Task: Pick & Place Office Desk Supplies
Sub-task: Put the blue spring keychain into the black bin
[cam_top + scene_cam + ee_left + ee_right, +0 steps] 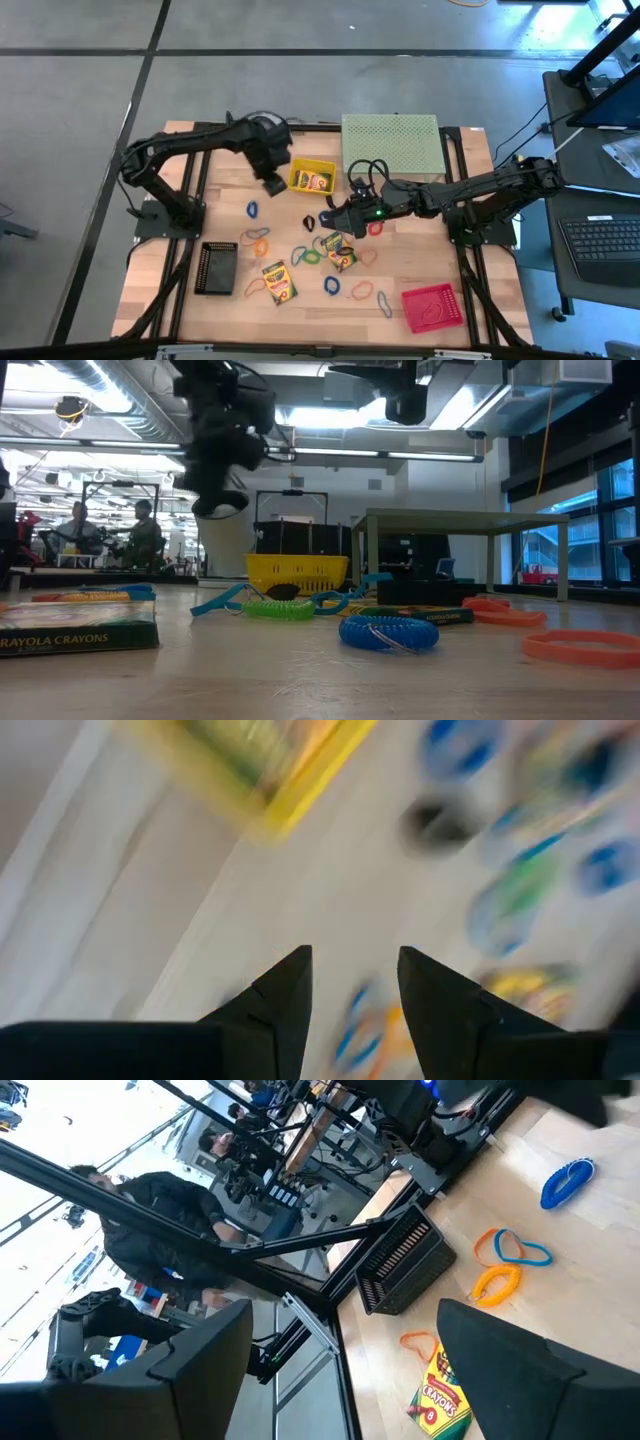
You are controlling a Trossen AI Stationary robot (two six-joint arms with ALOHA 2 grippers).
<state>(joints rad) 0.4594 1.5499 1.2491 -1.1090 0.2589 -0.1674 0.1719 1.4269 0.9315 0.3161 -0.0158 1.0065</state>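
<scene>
Crayon boxes lie on the table [279,282], [338,250], and one sits in the yellow bin [311,178]. Rubber bands lie scattered: blue [252,210], green [310,257], red [375,228], orange [360,290]. A small black band [309,221] lies mid-table. My left gripper [272,183] hovers just left of the yellow bin, open and empty, as its wrist view [355,970] shows. My right gripper [335,220] hovers just right of the black band, open wide and empty in its own view [345,1308].
A black tray [217,267] lies at the near left and a red tray [432,306] with a band in it at the near right. The pale green perforated stand [390,143] is at the far edge. People sit in the room beyond the table [140,535].
</scene>
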